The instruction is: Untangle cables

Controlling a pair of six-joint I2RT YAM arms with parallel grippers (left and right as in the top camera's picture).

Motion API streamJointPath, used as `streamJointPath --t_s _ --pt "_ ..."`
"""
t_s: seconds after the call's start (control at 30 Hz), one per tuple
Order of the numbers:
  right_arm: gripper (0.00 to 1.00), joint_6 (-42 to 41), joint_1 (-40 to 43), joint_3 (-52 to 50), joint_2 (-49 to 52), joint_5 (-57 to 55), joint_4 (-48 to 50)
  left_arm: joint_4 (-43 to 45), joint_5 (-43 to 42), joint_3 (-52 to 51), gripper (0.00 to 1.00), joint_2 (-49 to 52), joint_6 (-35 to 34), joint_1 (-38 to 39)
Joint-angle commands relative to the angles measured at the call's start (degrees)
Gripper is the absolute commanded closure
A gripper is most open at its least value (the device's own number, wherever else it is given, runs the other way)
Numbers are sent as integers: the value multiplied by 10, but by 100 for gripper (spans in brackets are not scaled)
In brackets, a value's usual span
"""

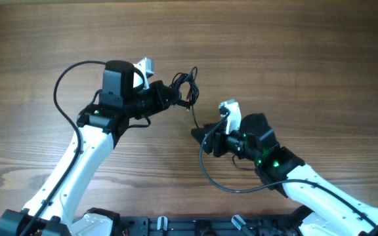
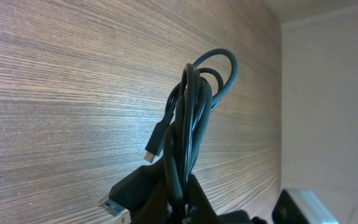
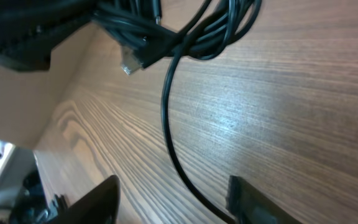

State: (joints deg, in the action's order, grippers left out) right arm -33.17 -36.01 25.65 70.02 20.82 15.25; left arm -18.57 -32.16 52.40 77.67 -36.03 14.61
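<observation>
Now | cables (image 1: 185,92): thin, black, looped bundle | plug (image 2: 150,155) dangling

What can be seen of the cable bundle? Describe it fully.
The cables are thin, black, rubbery-looking cords bunched in tangled loops, clamped in the left gripper over the wooden table. A small plug and a blue-tipped plug stick out. One strand trails down toward the open right gripper.

At the left gripper (image 2: 180,202), the cables (image 2: 188,124) sink between dark, blurred jaws, cut off by the bottom edge. Above the right gripper (image 3: 173,193), the top edge crops them; one leaves below, between its jaws
</observation>
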Motion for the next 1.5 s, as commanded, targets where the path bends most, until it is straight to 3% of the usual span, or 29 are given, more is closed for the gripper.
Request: streamJointPath --t_s 0.0,0.07,0.1,0.17,0.23,0.33,0.5,0.63,0.7,0.9,1.0,1.1,1.2,1.33,1.43,1.47 --pt "67 16 -13 2 18 -34 2 4 -19 4 96 -8 -22 -3" --pt "74 3 -13 2 35 -49 8 4 -19 4 96 -8 -27 -3" --pt "86 0 -13 2 37 -50 18 4 -19 4 96 -8 -26 -3" --pt "96 -10 -13 2 37 -49 35 4 -19 4 96 -8 -26 -3" --pt "95 -20 -12 3 35 -43 55 4 -19 4 96 -8 -16 -3" --pt "95 -65 3 5 6 -13 66 -8 -19 4 96 -8 121 -2" --pt "95 -105 34 5 -32 24 66 -27 -73 4 96 -8 250 -2" --pt "95 -105 38 6 -22 24 52 -26 -122 4 96 -8 259 -1" --pt "95 -109 38 6 -15 24 51 -27 -166 4 96 -8 304 14" --pt "95 -196 39 6 -13 9 62 -55 -158 3 96 -8 391 76" --pt "95 -260 39 5 -13 -66 46 -66 -158 3 96 -8 390 77" --pt "95 -272 39 5 -13 -89 60 -66 -201 3 96 -8 390 77" --pt "86 -273 39 5 -9 -89 66 -67 -238 3 96 -8 389 77" --pt "53 -271 39 6 -18 -73 81 -67 -216 3 96 -8 342 31" --pt "21 -269 40 6 -54 -69 80 -64 -216 3 96 -7 262 -66" --pt "17 -268 42 5 -69 -69 80 -64 -216 3 96 -7 244 -87"
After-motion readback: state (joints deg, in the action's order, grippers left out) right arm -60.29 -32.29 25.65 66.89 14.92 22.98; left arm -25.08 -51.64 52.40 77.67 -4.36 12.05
